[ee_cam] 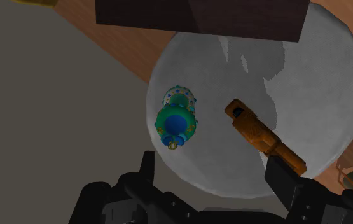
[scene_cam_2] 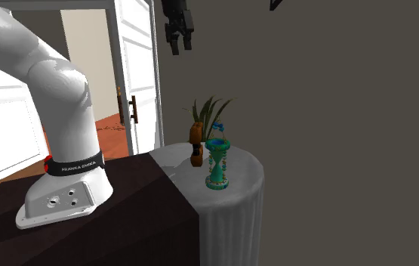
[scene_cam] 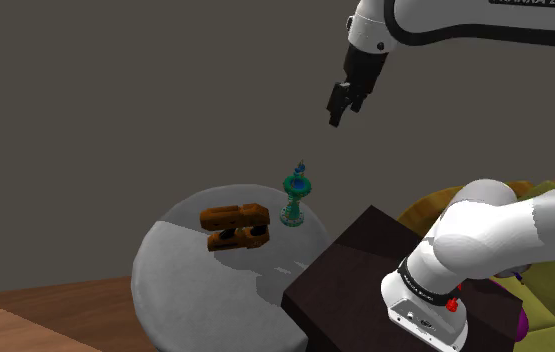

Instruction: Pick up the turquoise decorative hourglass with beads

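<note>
Overhead, black tool [scene_cam: 339, 108] upper right of shoulder view, fingers spread, empty, turquoise hourglass [scene_cam: 296, 198] upright mid-frame on round white table [scene_cam: 185, 300], brown object [scene_cam: 235, 226] beside it

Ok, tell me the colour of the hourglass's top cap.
The hourglass cap is blue, ringed in green; clearest in the wrist view.

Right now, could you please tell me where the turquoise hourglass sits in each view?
Shoulder view: hourglass at centre, upright at the far edge of the round table.
Second exterior view: hourglass at centre, near the table's front rim.
Wrist view: hourglass seen from above, beside the table's rim.
Shared landmark: the brown block beside it.
</note>
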Motion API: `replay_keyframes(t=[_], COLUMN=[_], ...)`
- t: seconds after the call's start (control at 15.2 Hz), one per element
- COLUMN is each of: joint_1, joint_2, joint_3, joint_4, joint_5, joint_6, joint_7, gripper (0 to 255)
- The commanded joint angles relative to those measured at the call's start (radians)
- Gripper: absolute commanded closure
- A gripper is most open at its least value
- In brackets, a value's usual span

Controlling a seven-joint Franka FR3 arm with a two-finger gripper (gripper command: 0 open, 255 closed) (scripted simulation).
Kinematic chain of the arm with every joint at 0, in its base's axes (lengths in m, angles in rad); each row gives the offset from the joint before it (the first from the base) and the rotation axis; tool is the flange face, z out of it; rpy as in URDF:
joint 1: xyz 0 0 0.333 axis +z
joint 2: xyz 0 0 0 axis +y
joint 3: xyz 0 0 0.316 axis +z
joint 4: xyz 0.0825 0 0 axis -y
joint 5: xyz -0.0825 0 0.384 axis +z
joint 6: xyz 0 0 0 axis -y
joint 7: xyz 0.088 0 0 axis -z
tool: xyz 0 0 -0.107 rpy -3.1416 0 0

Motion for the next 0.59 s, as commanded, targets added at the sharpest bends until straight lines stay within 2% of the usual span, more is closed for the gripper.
replay_keyframes(t=[0.0,0.53], joint_1=[0.000,-0.044], joint_2=[0.000,0.347], joint_3=[0.000,0.034], joint_4=[0.000,0.071], joint_5=[0.000,-0.033], joint_6=[0.000,0.097], joint_7=[0.000,0.089], gripper=[0,0])
